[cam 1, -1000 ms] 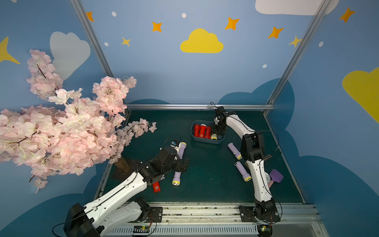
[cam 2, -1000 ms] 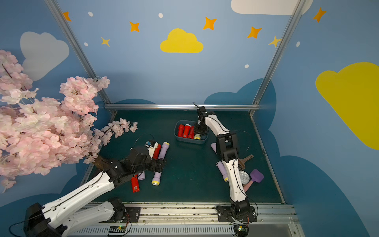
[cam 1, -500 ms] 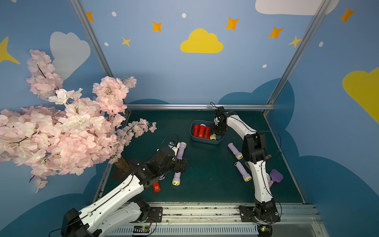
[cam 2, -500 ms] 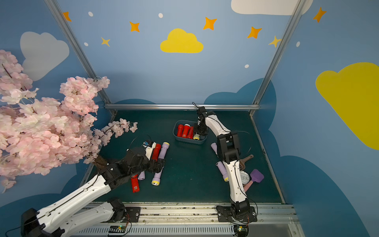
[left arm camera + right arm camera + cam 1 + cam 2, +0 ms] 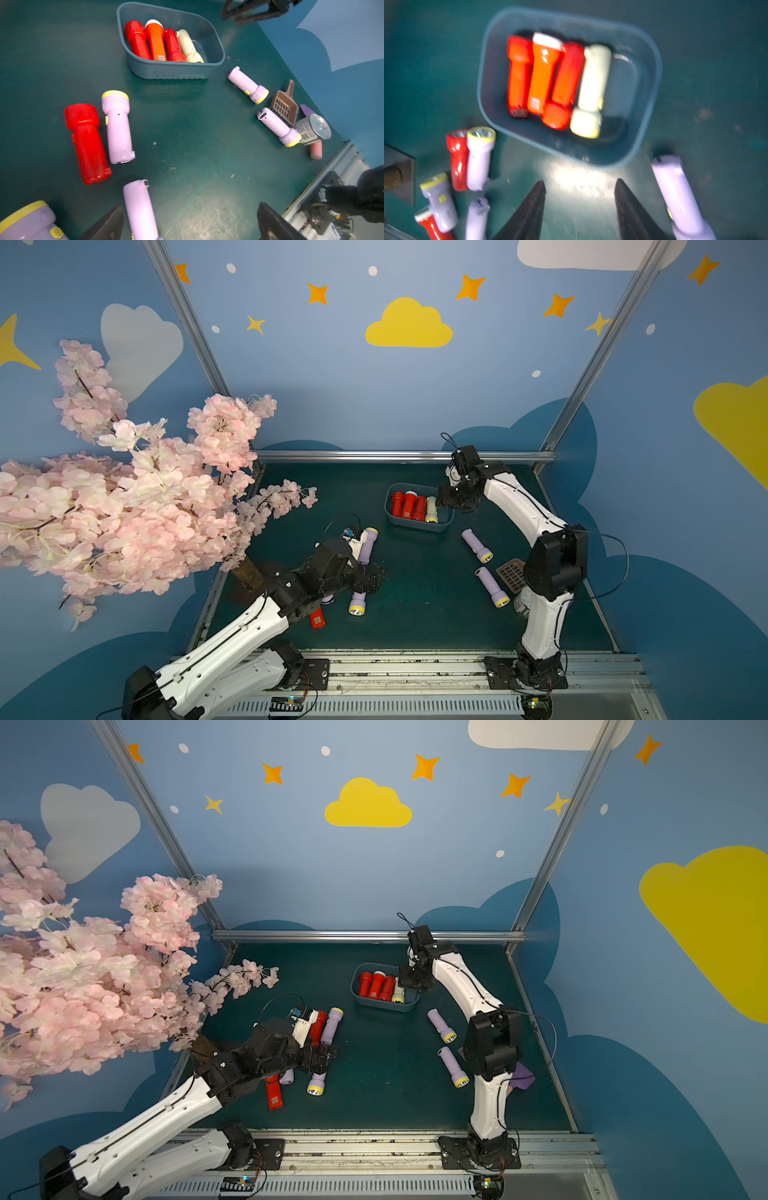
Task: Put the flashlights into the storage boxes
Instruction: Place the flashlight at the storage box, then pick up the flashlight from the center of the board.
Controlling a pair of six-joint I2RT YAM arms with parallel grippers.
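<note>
Top views both show the pink blossom tree [image 5: 124,506] crowding the left side of the dark green table [image 5: 415,626]. The left gripper [image 5: 370,578] hangs low over the mat, jaws spread as wide as they go and gripping nothing. In the left wrist view a lilac flashlight [image 5: 141,209] lies just inside one finger [image 5: 108,224], its tail toward the bin and its yellow head toward the front rail. The right gripper [image 5: 580,181] hovers at the far right end of the storage bin [image 5: 415,526], jaws parted over bare mat and empty. The bin sits toward the back of the table, its long side running left to right. Four flashlights lie across it side by side, long axes front to back. The red flashlight [image 5: 137,41] and the white-headed flashlight [image 5: 155,41] point their heads at the back wall. The third red flashlight [image 5: 173,45] and the pale yellow flashlight [image 5: 188,46] point theirs at the front. Right of the bin, the upper lilac flashlight [image 5: 477,545] and the lower lilac flashlight [image 5: 492,587] lie on parallel slants, heads front-right. Left of the bin, the loose red flashlight [image 5: 87,143] and its lilac neighbour [image 5: 117,126] lie touching, heads toward the back. Beside the lower lilac one are a brown scoop [image 5: 513,574], a tin can [image 5: 313,129] and a pink cylinder [image 5: 316,149].
</note>
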